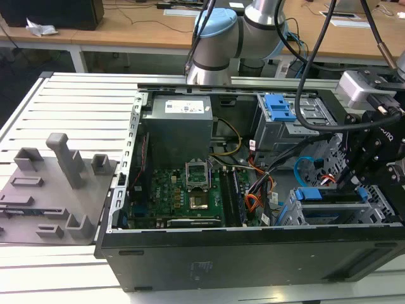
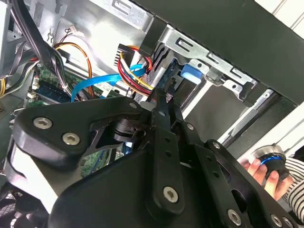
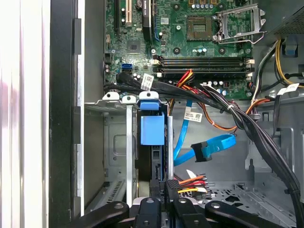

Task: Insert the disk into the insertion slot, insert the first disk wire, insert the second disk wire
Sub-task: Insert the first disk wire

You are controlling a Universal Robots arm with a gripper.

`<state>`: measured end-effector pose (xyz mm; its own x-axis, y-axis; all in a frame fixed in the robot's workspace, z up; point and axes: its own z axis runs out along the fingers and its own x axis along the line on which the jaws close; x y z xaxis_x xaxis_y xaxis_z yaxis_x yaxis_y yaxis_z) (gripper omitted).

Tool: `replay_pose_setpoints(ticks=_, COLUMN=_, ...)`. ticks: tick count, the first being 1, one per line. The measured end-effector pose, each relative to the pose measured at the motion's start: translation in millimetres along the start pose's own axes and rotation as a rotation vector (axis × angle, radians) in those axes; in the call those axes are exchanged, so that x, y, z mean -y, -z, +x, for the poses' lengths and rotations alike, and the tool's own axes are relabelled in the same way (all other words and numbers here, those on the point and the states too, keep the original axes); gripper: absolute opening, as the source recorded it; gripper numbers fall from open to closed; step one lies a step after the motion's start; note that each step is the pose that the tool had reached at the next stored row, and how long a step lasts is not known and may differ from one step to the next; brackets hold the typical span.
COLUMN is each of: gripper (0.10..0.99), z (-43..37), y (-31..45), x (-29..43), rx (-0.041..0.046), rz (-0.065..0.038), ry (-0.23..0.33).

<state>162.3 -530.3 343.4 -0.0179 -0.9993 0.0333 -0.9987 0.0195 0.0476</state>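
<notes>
The disk [image 3: 152,130] stands in the insertion slot [image 3: 116,142], with the blue tab of its carrier facing up. In the exterior view the disk [image 1: 316,195] shows as a blue strip in the grey cage [image 1: 297,212] at the case's front right corner. My gripper [image 3: 162,187] hangs at the disk's rear edge, shut on the dark plug of the first disk wire [image 3: 190,183], a bundle of red, orange and yellow leads. The second disk wire [image 3: 213,145], light blue with a dark plug, hangs loose beside the cage, apart from the disk. In the second wrist view the gripper [image 2: 161,97] sits just beside the colored leads [image 2: 135,71].
A taller cage with a blue latch [image 1: 278,107] stands behind the slot. Thick black cable bundles [image 3: 237,118] cross the case beside the motherboard [image 1: 177,190]. A grey fixture plate [image 1: 50,190] lies outside the case on the exterior view's left. A person's hand [image 2: 259,171] holds a round knob.
</notes>
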Motion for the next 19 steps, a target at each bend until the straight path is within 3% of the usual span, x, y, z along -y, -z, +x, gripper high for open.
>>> replay_pose_setpoints(ticks=17, gripper=0.169, z=-0.4, y=-8.0, x=4.3, rx=0.0039, rz=0.000, ry=0.000)
replay_pose_setpoints(ticks=18, gripper=0.243, z=-0.3, y=-7.6, x=4.3, rx=0.0026, rz=0.000, ry=0.000)
replay_pose_setpoints(ticks=19, gripper=0.243, z=-0.3, y=-7.4, x=4.3, rx=0.0020, rz=0.000, ry=0.000)
